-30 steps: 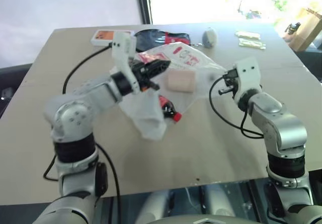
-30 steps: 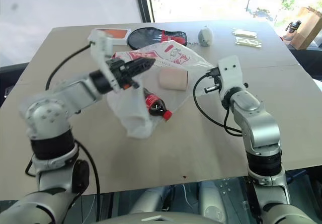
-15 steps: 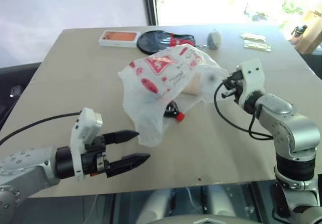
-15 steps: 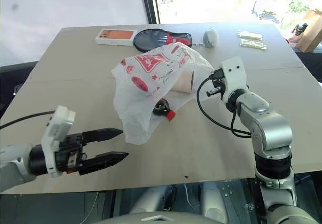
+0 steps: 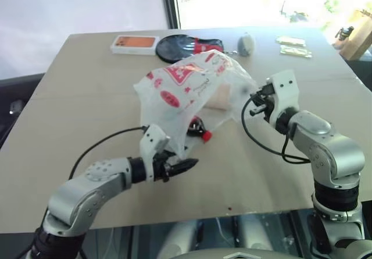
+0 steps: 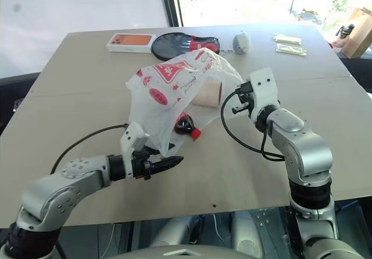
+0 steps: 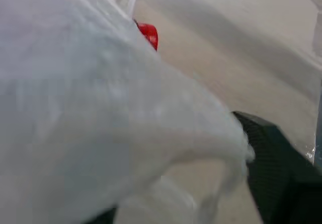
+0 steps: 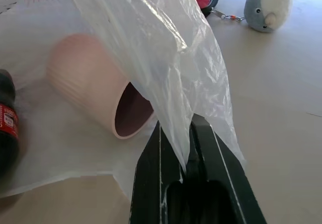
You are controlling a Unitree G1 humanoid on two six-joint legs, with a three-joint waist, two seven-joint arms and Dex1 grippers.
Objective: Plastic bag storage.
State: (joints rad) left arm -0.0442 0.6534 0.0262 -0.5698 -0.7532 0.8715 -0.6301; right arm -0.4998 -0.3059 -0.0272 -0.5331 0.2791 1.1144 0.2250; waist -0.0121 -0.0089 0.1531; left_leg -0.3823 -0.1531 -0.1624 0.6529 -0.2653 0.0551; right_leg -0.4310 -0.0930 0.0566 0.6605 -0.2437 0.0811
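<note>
The plastic bag [image 5: 186,87], translucent white with red prints, stands puffed up in the middle of the table. Inside it lie a pink paper cup [image 8: 95,83] on its side and a small dark bottle with a red cap [image 5: 204,135]. My right gripper [image 8: 186,133] is at the bag's right edge, shut on a fold of its film and holding that side up. My left gripper [image 5: 185,166] is low over the table at the bag's near bottom corner, pointing right. In the left wrist view the bag's film [image 7: 115,113] lies right up against it.
Along the far edge of the table [image 5: 70,113] lie an orange phone box [image 5: 135,42], a flat black-and-red pouch [image 5: 186,43], a grey plush toy [image 5: 245,43] and two small packets [image 5: 293,45]. Black cables trail from both wrists. The table's near edge runs just behind my left arm.
My left gripper let go of the bag's top, dropped toward the table's near edge, then swung right to the bag's bottom corner. The bag stayed in the middle of the table. My right gripper kept its grip.
</note>
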